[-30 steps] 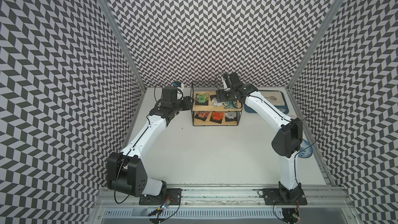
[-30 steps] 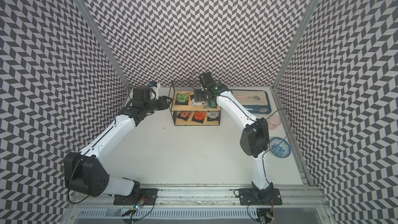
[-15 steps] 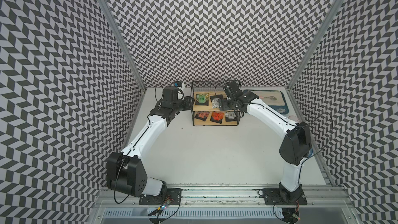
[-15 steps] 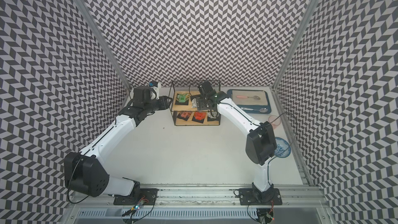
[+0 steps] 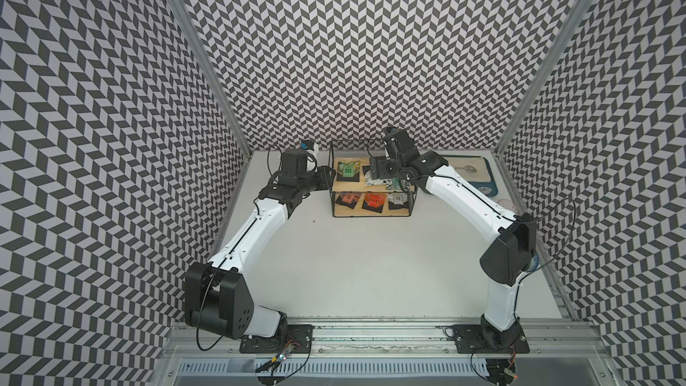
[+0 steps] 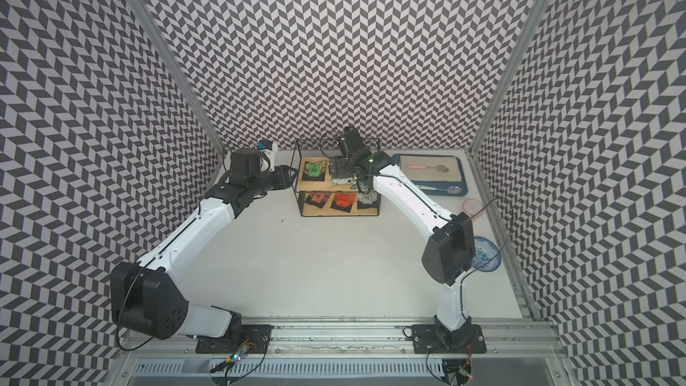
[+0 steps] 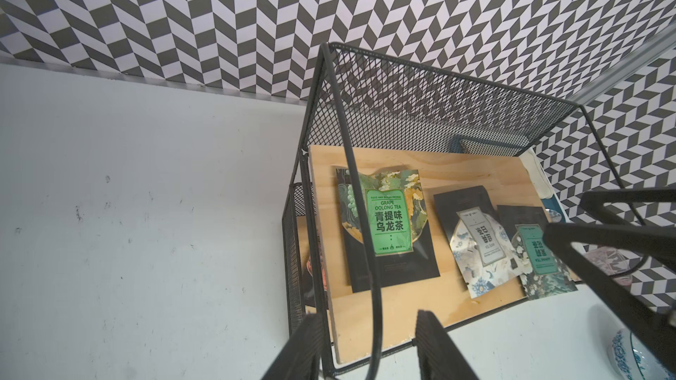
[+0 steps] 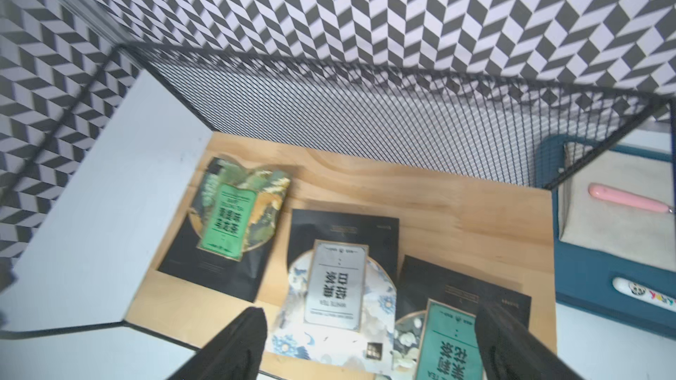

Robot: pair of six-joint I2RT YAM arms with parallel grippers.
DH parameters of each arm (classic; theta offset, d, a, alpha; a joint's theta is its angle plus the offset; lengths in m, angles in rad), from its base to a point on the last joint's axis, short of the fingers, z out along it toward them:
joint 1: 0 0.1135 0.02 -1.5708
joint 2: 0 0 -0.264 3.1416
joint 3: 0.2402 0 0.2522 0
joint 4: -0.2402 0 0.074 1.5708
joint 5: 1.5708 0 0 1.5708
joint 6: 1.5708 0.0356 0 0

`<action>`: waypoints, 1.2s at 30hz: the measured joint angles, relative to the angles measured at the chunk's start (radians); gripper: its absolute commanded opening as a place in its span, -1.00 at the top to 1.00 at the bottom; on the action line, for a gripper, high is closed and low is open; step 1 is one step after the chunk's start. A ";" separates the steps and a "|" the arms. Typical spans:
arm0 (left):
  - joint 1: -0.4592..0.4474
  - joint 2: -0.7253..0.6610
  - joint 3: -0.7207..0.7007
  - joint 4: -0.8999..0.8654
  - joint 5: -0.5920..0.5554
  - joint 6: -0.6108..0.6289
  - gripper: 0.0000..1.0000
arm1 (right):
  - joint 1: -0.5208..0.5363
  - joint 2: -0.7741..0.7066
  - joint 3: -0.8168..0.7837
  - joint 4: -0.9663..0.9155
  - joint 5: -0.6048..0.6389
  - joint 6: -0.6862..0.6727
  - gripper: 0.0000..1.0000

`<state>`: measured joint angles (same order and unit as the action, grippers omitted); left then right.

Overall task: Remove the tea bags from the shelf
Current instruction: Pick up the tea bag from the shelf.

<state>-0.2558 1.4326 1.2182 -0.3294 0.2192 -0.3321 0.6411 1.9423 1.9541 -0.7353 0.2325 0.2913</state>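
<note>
The shelf [image 5: 371, 213] stands at the back of the table and has tea bags on both boards. On its top board lie a green tea bag [image 7: 389, 226], a white one [image 8: 336, 286] and a teal one [image 8: 450, 341]. Pink [image 5: 348, 198], orange-red [image 5: 373, 200] and silver [image 5: 398, 199] tea bags lie on the lower board. My right gripper [image 8: 373, 310] hangs open just above the white and teal bags, holding nothing. At the shelf's left end my left gripper [image 7: 367, 318] is partly open, and a thin side wire of the shelf passes between its fingers.
Right of the shelf, a blue tray [image 6: 462, 168] holds a beige cloth with a pink-handled spoon [image 6: 427, 167]; a second spoon [image 6: 441, 189] lies at its front. A pink cup [image 6: 472, 205] and a blue patterned bowl [image 6: 484, 254] sit by the right wall.
My right arm's elbow has swung outward and its jaws have spread wider above the top board. The left arm has stayed where it was.
</note>
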 measured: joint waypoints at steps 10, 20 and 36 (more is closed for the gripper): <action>0.000 0.005 0.000 0.000 -0.002 0.002 0.14 | 0.013 0.171 0.053 0.024 0.006 -0.035 -0.71; -0.007 0.021 0.000 0.000 -0.005 0.002 0.14 | 0.013 0.171 0.052 0.018 0.007 -0.033 -0.17; -0.012 0.021 0.000 0.000 -0.012 0.002 0.14 | 0.029 0.141 0.081 -0.023 0.011 -0.036 0.12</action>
<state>-0.2676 1.4540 1.2186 -0.3294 0.2070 -0.3298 0.6701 2.0830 2.0354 -0.7586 0.2432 0.2554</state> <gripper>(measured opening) 0.429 0.445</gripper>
